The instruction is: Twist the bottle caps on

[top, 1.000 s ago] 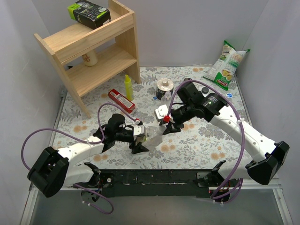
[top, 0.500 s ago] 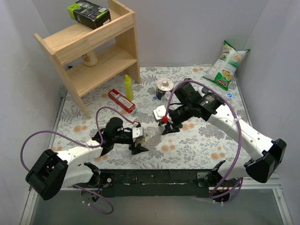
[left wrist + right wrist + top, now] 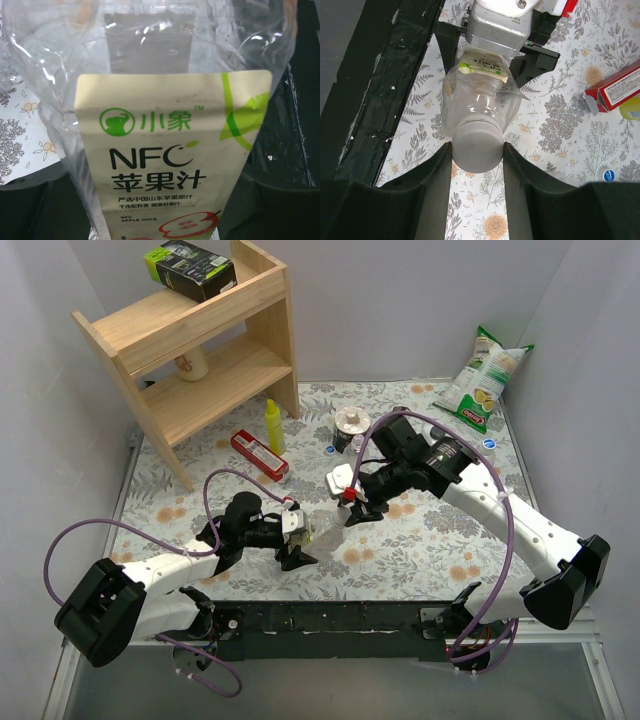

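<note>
My left gripper [image 3: 297, 537] is shut on a clear bottle [image 3: 322, 529] with a cream apple-juice label. It holds the bottle tilted, with the neck toward the right arm. The label fills the left wrist view [image 3: 170, 150], with a dark finger on each side. In the right wrist view the bottle [image 3: 480, 100] carries a wide white cap [image 3: 476, 145] on its neck. My right gripper [image 3: 477, 156] is closed on the cap, both fingers touching its sides. In the top view the right gripper [image 3: 350, 508] sits at the bottle's neck end.
A blue cap [image 3: 489, 443] lies at the right and another [image 3: 331, 450] near a small bottle [image 3: 357, 445]; one shows in the right wrist view [image 3: 608, 175]. A yellow squeeze bottle [image 3: 272, 426], a red box [image 3: 259, 454], a wooden shelf [image 3: 200, 350] and a chips bag [image 3: 482, 380] stand behind.
My right gripper has barely moved and is still at the bottle's neck. My left gripper and the bottle have hardly moved either.
</note>
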Controlling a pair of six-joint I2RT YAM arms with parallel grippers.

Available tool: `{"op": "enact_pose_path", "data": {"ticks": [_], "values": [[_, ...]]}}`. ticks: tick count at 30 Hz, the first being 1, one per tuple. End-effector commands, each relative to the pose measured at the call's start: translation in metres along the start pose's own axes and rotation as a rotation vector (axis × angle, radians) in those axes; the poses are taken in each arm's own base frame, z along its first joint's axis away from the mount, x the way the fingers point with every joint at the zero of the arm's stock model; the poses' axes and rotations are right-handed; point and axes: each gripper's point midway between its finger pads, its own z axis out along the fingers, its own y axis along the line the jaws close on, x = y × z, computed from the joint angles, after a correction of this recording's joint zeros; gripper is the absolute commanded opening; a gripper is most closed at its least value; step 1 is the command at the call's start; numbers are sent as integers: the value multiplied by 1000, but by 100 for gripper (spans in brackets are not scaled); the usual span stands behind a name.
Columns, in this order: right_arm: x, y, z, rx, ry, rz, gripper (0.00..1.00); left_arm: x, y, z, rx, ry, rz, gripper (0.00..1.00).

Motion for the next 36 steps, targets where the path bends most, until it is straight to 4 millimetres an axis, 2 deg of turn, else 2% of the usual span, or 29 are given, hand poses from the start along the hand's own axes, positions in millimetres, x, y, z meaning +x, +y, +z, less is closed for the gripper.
{"op": "enact_pose_path", "data": {"ticks": [1,7,12,14,15,16,18,19,22,28,32,36], "values": [[15,18,4,-35,39,105,27,-54,16,-3,-56,-156,102,0],[16,18,13,-71,25,170,25,-72,23,-1,-52,-175,174,0],[23,21,21,-120,55,251,24,-81,38,0,-111,-174,228,0],[29,19,25,-126,76,305,24,-89,46,-1,-154,-179,244,0],[29,10,29,-98,73,317,24,-93,55,-3,-208,-184,239,0],[31,5,29,-53,92,411,24,-96,60,-5,-237,-189,219,0],[29,-10,32,13,84,487,23,-106,70,-7,-289,-208,166,0],[29,-13,34,40,94,594,22,-109,70,-8,-294,-216,145,0],[25,-18,39,35,63,743,22,-114,67,-7,-300,-235,133,0],[25,-33,41,18,26,849,19,-103,64,-5,-313,-209,188,0],[18,-43,40,15,4,846,19,-85,66,-7,-331,-152,216,0],[16,-45,39,25,1,843,19,-69,62,-6,-325,-119,171,0]]}}
